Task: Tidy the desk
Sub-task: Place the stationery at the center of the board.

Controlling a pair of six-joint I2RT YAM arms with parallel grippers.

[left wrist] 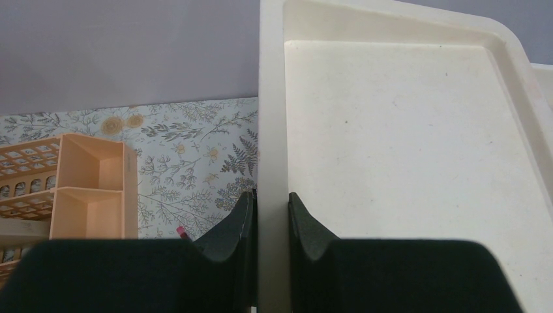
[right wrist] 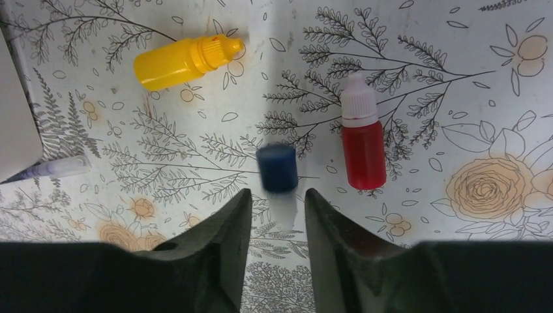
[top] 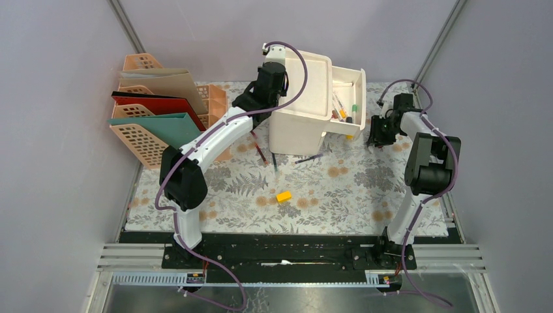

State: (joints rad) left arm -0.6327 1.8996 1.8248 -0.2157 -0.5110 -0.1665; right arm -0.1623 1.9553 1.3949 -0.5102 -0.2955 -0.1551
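The desk [top: 339, 195] lay beneath both arms, its long axis running left to right across the top view. At its far side, the left gripper [left wrist: 270, 212] pinched the rim of the cream drawer box [left wrist: 404, 130]. Only the right wrist view showed us a yellow dropper bottle [right wrist: 186, 62] and a red dropper bottle [right wrist: 363, 147] lying on the cloth. The right gripper [right wrist: 277, 195] stood narrowly parted around a blurred white-capped blue bottle [right wrist: 276, 168], seemingly not touching it.

The white-capped blue bottle [right wrist: 277, 168], lower centre of the right wrist view, is blurred, its cap a pale smear. Contents of the drawer [top: 360, 91] overhead include what look like pens or markers.
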